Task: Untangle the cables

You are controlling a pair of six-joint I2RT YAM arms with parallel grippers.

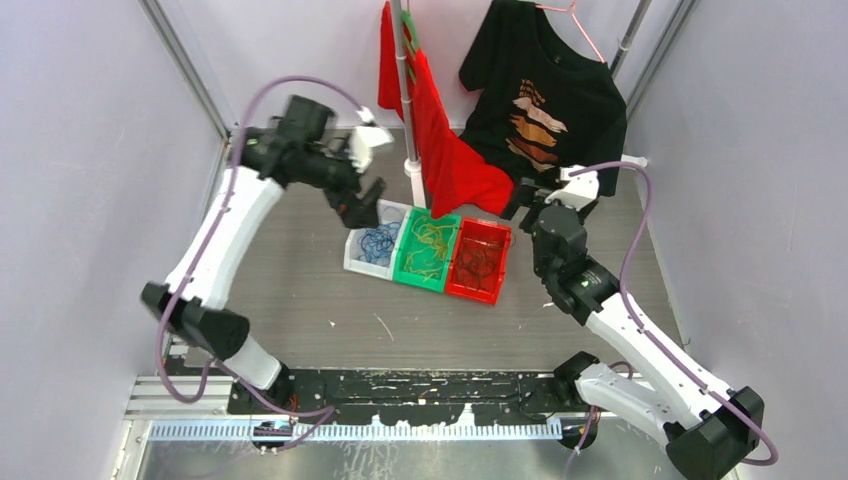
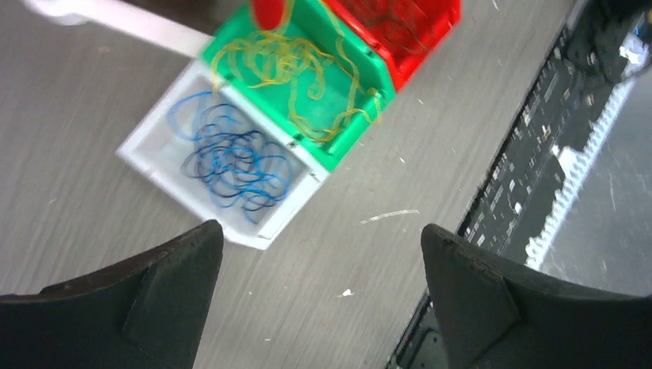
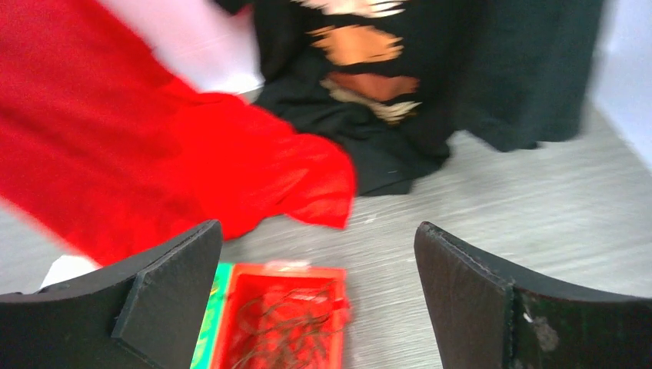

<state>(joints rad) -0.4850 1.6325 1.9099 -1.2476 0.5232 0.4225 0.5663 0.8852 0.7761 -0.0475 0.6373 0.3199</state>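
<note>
Left gripper (image 2: 321,231) (spread wide) above cables (image 2: 234,161).

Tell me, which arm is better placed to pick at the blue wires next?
Left, probably. The left tool, open, hangs right by the white bin holding the blue wires; the right tool sits beyond the red bin, two bins away.

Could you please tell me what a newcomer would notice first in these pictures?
A white plastic bin of blue cables, a green bin of yellow cables and a red bin of dark cables sit side by side on the grey table. Behind hang a red cloth and a black printed T-shirt.
</note>
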